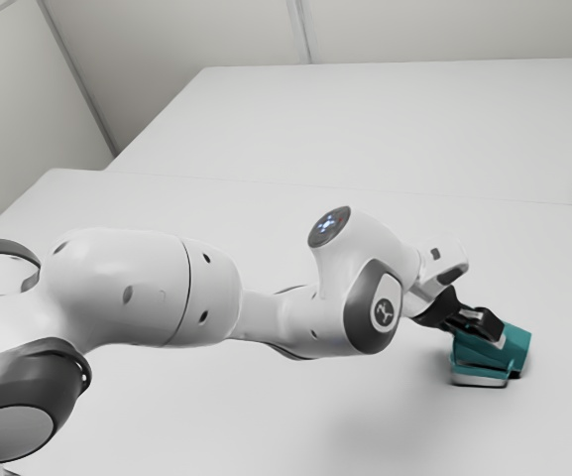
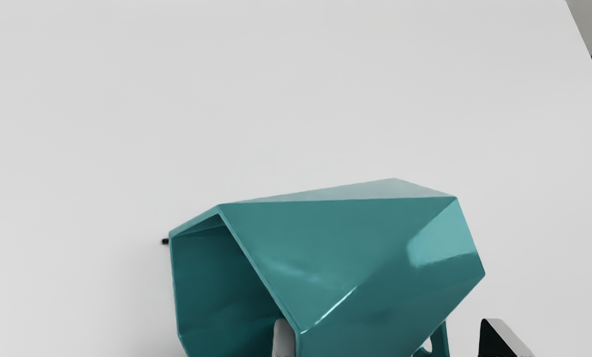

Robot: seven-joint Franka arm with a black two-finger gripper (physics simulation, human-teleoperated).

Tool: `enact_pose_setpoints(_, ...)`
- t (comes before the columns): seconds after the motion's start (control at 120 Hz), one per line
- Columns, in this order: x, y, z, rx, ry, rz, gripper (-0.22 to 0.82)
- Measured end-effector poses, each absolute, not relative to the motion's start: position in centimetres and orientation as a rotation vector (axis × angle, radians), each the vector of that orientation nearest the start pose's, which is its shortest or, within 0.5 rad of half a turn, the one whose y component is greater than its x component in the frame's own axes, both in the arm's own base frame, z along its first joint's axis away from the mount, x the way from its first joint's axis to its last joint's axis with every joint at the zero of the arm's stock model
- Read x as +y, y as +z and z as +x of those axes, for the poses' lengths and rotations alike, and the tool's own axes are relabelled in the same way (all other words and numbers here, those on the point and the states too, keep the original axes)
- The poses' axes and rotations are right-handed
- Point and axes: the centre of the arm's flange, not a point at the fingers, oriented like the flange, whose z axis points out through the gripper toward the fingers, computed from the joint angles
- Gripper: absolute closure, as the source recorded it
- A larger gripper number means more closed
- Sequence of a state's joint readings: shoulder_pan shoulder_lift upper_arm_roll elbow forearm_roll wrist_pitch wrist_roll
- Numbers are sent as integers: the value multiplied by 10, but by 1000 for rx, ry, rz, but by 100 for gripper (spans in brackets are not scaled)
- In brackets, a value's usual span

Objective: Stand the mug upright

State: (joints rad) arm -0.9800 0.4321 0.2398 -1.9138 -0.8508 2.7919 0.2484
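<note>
At the exterior view's left, a smooth, pale wall meets the edges of two flat, matte white surfaces: a rear slab and, nearer, the tabletop where I work. My arm enters from the same side, in rounded, glossy white shells with dark grey bands and round caps at the joints. It reaches toward the exterior view's right, ending in my black, angular pincer, with the teal mug right at its tips. The mug lies on its side on the tabletop, its rim not facing up. In the wrist view, a tiny black piece, too small to identify, pokes out past the rim. Then comes the many-sided mouth, its thin wall edging a darker teal hollow. One pale, rounded finger stands at that mouth, next to the rim; I cannot tell whether it touches. Flat, polished facets with crisp creases and a soft, whitish reflection form the body. Beyond them is part of the angular handle, with an opening through it. My other finger, black with a light grey face, stands apart from the mug. My pincer is spread wide, gripping nothing.
</note>
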Motion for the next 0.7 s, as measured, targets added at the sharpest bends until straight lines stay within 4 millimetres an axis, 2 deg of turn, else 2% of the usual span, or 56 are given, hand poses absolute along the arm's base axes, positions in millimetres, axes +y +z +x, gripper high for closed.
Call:
enact_pose_setpoints(0.067, -426, 318, 499, 530, -639, -3514, 35)
enact_pose_setpoints(0.175, -435, 336, 505, 569, -699, -3512, 50)
enact_pose_setpoints(0.267, -442, 345, 508, 593, -731, -3510, 58)
enact_pose_setpoints(0.483, -464, 347, 513, 640, -758, -3510, 70)
enact_pose_setpoints(0.7, -468, 350, 514, 657, -771, -3503, 76)
